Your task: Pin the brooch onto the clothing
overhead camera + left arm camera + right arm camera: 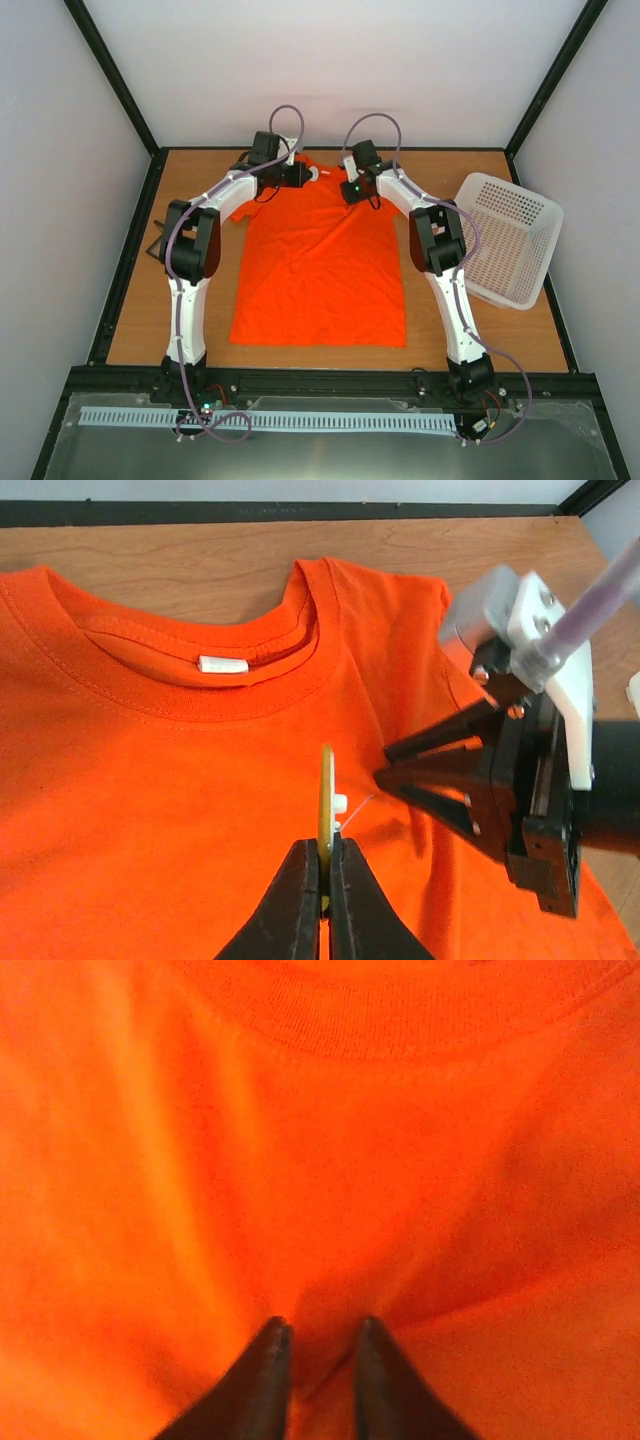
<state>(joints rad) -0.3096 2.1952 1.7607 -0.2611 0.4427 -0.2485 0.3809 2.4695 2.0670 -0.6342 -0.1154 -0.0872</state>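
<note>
The clothing (320,270) is an orange T-shirt lying flat on the wooden table, collar toward the far wall. My left gripper (327,845) hovers just below the collar, shut on the lower rim of the brooch (326,800). The golden disc stands on edge with a thin pin pointing right. My right gripper (382,770) comes in from the right, its tips slightly apart on the fabric close to the pin. In the right wrist view its fingers (270,1360) press into the clothing (400,1160) and are still parted, with no fold pinched between them.
A white perforated basket (510,240) stands at the table's right edge. A small dark object (156,247) lies at the left edge, partly behind my left arm. A white label (222,664) shows inside the collar. Black frame rails border the table (140,320).
</note>
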